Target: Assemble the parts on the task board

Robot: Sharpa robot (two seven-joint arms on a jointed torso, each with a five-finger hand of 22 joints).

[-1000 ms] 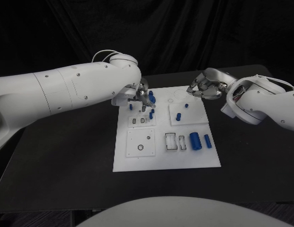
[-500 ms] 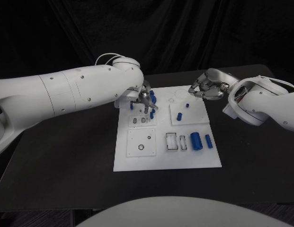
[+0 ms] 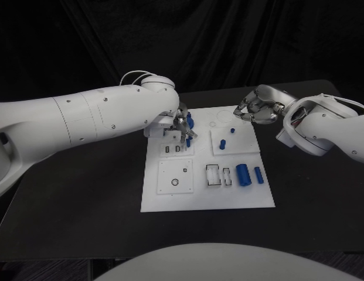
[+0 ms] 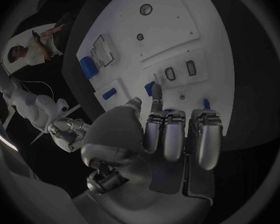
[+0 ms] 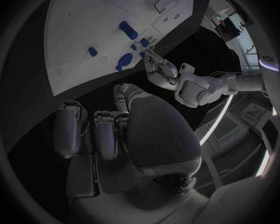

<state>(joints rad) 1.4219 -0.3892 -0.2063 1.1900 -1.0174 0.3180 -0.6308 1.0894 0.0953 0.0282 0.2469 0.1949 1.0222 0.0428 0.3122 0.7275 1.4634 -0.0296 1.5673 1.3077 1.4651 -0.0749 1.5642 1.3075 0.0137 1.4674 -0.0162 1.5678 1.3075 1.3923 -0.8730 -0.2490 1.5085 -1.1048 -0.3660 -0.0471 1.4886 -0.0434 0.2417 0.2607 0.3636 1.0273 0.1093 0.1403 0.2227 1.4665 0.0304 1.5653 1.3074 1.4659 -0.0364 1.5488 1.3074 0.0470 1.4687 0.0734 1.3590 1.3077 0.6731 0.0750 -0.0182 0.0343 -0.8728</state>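
Since 1 s ago the left arm has swung further over the table w/ its hand (image 3: pixel 180 124) barely shifted at the board's (image 3: pixel 207 199) far left corner; right hand (image 3: pixel 256 111) unchanged. Left hand sits low over the blue parts at that corner, fingers (image 4: pixel 156 95) reaching down beside a small blue peg (image 3: pixel 187 141); can't tell if it pinches the peg or only touches it. Right hand hovers at the board's far right corner, fingers curled in, holding nothing visible. Board lies mid-table on the black table (image 3: pixel 80 199). On it: upright blue part (image 3: pixel 189 120) near the left hand, two small blue pieces (image 3: pixel 222 143) in the centre-right panel, and two larger blue cylinders (image 3: pixel 242 174) lying side by side at the right edge, next to empty rectangular slots (image 3: pixel 211 174).
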